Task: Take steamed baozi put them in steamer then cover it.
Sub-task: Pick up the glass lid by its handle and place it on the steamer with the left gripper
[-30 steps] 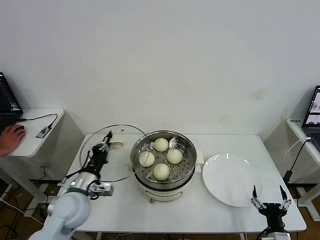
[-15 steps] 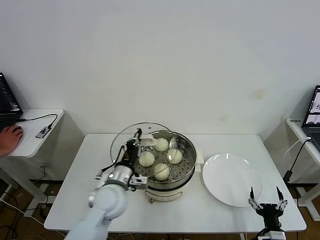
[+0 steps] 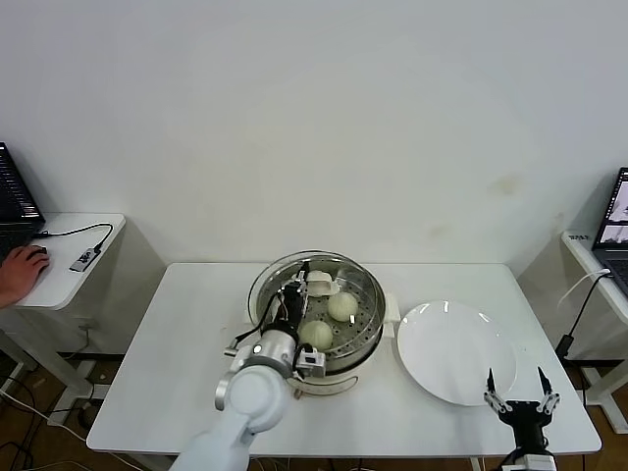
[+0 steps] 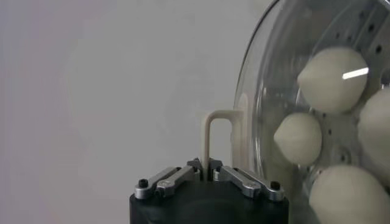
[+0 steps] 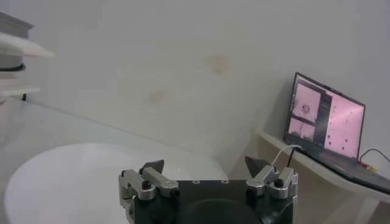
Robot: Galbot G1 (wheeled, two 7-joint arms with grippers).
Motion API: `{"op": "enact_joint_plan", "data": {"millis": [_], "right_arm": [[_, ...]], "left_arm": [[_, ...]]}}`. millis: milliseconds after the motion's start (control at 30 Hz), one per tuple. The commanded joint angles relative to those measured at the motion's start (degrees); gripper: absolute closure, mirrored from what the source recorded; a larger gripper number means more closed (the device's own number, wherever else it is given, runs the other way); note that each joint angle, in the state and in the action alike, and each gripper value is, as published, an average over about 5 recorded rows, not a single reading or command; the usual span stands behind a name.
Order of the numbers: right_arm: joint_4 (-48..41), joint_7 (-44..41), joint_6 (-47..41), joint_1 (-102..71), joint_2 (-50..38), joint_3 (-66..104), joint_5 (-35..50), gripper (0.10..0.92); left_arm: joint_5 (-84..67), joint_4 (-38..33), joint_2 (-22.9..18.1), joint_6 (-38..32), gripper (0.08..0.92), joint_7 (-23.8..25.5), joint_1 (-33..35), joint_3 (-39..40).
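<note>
The steamer, a shiny steel pot on a white base, stands mid-table with round cream baozi on its perforated tray. My left gripper is shut on the whitish handle of the glass cover and holds it over the steamer, almost lined up with the rim. Whether the cover touches the rim I cannot tell. In the left wrist view the gripper pinches the handle's leg, and several baozi show through the glass. My right gripper waits open at the front right table edge.
A flat white plate with nothing on it lies right of the steamer, in front of the open right gripper. A side table at the left holds a person's hand on a mouse. A laptop stands at the right.
My left gripper has carried the cover rightward from above the table's left part to over the steamer. The right gripper has barely moved.
</note>
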Motion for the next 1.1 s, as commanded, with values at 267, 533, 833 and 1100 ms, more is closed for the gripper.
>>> {"op": "enact_joint_plan", "data": {"millis": [267,533,833,1100], "right_arm": [[-0.41,-0.03,0.19,-0.01,-0.13,-0.28,-0.07,0.203],[-0.89,-0.04,0.31,0.15,-0.24,-0.30,-0.04,0.203],[-1.31,-0.06,0.46,0.13,-0.37,-0.16,0.00,0.203],[-1.33,-0.12,0.54,0.05,-0.36,-0.37,-0.08,0.203]], "left_arm": [[4.80,3.51,-3.65,-0.88,0.857,-1.00,-0.32,0.73],[4.75,5.09,-4.03,-1.22,0.857,-1.31,-0.46,0.49],[4.67,5.72,-4.36,-1.41,0.857,-1.47,-0.34,0.51],[4.45,5.99,-4.82,-1.46,0.857,-2.05,0.26,0.27]]}}
